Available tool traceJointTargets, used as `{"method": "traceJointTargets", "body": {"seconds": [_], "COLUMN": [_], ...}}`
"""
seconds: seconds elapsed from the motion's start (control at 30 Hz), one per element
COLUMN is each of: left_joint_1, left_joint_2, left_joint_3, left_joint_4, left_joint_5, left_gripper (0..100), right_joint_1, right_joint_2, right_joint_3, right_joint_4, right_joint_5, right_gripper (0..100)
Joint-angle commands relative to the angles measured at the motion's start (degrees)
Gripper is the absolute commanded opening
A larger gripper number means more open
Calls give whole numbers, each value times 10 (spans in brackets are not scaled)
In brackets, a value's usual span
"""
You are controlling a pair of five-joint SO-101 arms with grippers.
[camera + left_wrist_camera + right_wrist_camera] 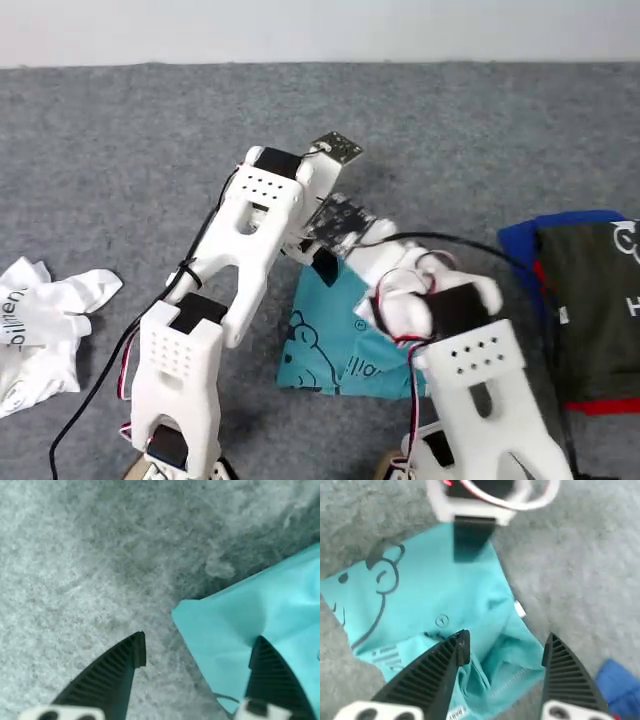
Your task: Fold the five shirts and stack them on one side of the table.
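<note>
The white shirt (45, 320) lies crumpled at far left, not yet folded. My left gripper (200, 647) stands wide astride a corner of the teal shirt (320, 350) in the middle of the tabletop (120, 150). My right gripper (507, 641) hangs part open over its bunched edge, ready, I judge, to pinch a fold. Folded shirts (590, 310) stack at right.

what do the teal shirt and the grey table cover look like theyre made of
The teal shirt looks like thin, soft knit, probably cotton jersey, with a matte finish: it creases and folds limply and carries a printed line drawing. The grey table cover looks like felt or short-pile carpet, also matte: fuzzy, mottled fibres show close up in the left wrist view.
</note>
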Motion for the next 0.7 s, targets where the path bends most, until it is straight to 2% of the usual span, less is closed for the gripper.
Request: {"method": "traceJointTargets", "body": {"seconds": [0.0,0.1,0.3,0.43,0.67], "left_joint_1": [-5,-39,-157,-221,-241], "left_joint_2": [-35,-35,-41,-41,-41], "left_joint_3": [-2,-5,-6,-7,-7], "left_joint_4": [-7,-7,-3,13,28], "left_joint_5": [-6,-6,-4,-3,-4], "left_gripper": [324,324,323,323,323], "right_joint_1": [-13,-14,-13,-14,-7], "right_joint_2": [-2,-2,0,38,126], "right_joint_3": [47,62,66,113,138], "right_joint_4": [-77,-97,-104,-172,-261], "right_joint_5": [-33,-54,-57,-55,-53], "right_gripper": [244,244,244,244,244]}}
